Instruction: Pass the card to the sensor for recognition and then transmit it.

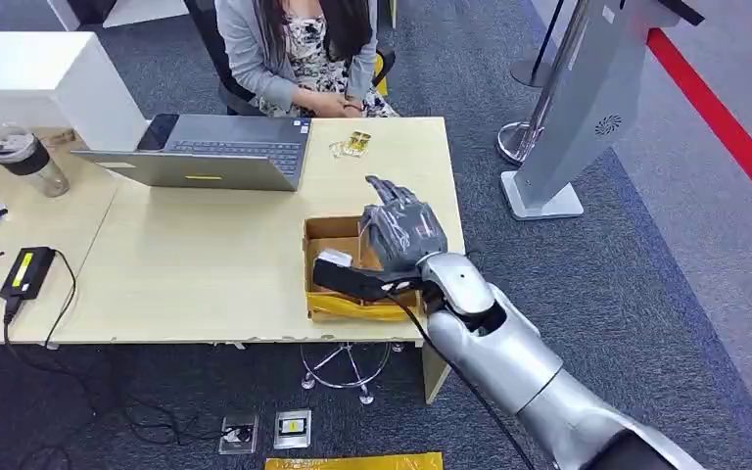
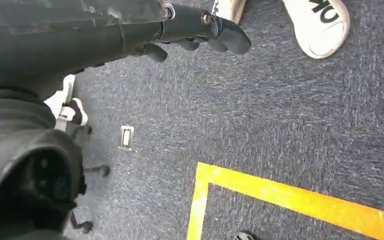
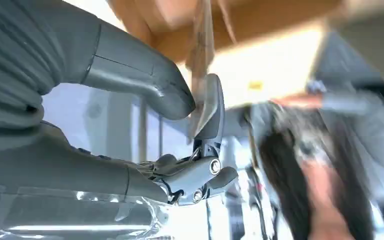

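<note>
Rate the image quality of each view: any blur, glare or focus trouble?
Head view: sharp, evenly lit. Left wrist view: carpet clear, left hand dark. Right wrist view: blurred and overexposed behind; right hand sharper, pinching a thin card.

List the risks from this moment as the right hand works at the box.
1. In the right wrist view the right hand pinches a thin clear card between thumb and one of its fingers; so slim a hold may slip.
2. The hand hangs over the open box at the table's near edge; a knock could push the box off.
3. A person sits across the table, probably within the arm's reach.
</note>
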Robot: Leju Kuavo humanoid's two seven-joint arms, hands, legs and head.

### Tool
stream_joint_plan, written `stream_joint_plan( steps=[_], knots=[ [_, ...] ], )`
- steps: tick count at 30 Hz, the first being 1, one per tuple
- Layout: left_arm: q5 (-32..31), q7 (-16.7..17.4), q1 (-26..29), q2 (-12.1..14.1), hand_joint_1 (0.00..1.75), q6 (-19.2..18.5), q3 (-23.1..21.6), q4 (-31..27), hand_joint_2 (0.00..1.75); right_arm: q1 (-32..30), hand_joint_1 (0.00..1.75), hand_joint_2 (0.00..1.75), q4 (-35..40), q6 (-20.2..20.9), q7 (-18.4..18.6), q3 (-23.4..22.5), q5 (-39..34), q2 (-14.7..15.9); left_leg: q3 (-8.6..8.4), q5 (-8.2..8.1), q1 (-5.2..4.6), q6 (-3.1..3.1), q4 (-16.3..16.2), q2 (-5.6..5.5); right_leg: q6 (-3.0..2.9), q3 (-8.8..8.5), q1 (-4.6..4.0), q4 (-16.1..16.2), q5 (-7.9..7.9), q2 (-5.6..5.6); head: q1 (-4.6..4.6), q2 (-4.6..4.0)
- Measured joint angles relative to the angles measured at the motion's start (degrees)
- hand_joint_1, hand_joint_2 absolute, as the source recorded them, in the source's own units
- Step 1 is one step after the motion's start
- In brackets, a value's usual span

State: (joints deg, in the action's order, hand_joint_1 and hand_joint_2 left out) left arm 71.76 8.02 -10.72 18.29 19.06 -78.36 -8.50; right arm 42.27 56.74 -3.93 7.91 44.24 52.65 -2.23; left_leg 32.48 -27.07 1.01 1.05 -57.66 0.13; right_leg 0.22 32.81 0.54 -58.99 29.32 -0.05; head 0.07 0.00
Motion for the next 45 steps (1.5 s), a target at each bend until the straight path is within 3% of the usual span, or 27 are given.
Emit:
stream_joint_plan(
  steps=[11,20,30,31,32,33,45],
  knots=[
    [-1.1,-0.4,0.0,0.0,0.00,-1.0,-0.3,0.0,0.00,4.7,1.75,1.75,1.3,1.3,-2.4,-0.8,-1.0,-2.8,0.02,0.00,0.00,0.00,0.0,-0.01,0.00,0.00,0.00,0.0,0.00,-0.02,0.00,0.00],
    [-2.7,-1.1,-0.2,0.0,0.00,-1.3,-2.0,0.0,0.00,14.8,1.75,1.75,-11.3,0.2,-5.1,-0.9,-1.5,-7.2,0.03,0.02,0.01,0.02,0.0,-0.02,0.00,0.00,-0.01,0.0,0.00,-0.03,0.00,0.00],
    [-2.6,-1.1,-0.2,0.0,0.00,-2.4,-2.9,0.0,0.00,17.6,1.75,1.75,-21.5,0.2,-5.1,-0.8,-0.9,-11.5,0.03,0.02,0.00,0.03,0.0,-0.02,0.00,0.01,-0.01,0.0,0.00,-0.02,0.00,0.00],
    [-2.6,-1.0,-0.2,-0.1,0.00,-2.5,-3.0,0.0,0.00,17.6,0.80,1.75,-22.0,0.2,-5.0,-0.8,-0.8,-11.8,0.02,0.02,0.00,0.03,0.0,-0.02,0.00,0.01,-0.01,0.0,0.00,-0.03,0.00,0.00],
    [-2.6,-1.0,-0.2,-0.1,0.00,-2.6,-3.0,0.0,0.00,17.6,0.80,1.75,-22.5,0.1,-5.0,-0.8,-0.7,-11.9,0.03,0.02,0.00,0.03,0.0,-0.02,0.00,0.01,-0.01,0.0,0.00,-0.03,0.00,0.00],
    [-2.6,-0.9,-0.2,-0.1,0.00,-2.7,-3.1,0.0,0.00,17.5,0.00,0.00,-23.0,-0.1,-5.0,-0.8,-0.2,-12.0,0.03,0.02,0.00,0.03,0.0,-0.02,0.00,0.01,-0.01,0.0,0.00,-0.03,-0.02,0.00],
    [-2.4,-0.7,-0.2,-0.1,0.00,-3.0,-3.7,0.0,0.00,18.0,0.00,0.00,-26.3,-1.4,-5.8,-0.8,3.1,-11.9,0.01,0.02,0.00,0.03,0.0,-0.01,0.00,0.06,-0.01,0.0,0.00,0.00,-0.02,0.00]
  ],
)
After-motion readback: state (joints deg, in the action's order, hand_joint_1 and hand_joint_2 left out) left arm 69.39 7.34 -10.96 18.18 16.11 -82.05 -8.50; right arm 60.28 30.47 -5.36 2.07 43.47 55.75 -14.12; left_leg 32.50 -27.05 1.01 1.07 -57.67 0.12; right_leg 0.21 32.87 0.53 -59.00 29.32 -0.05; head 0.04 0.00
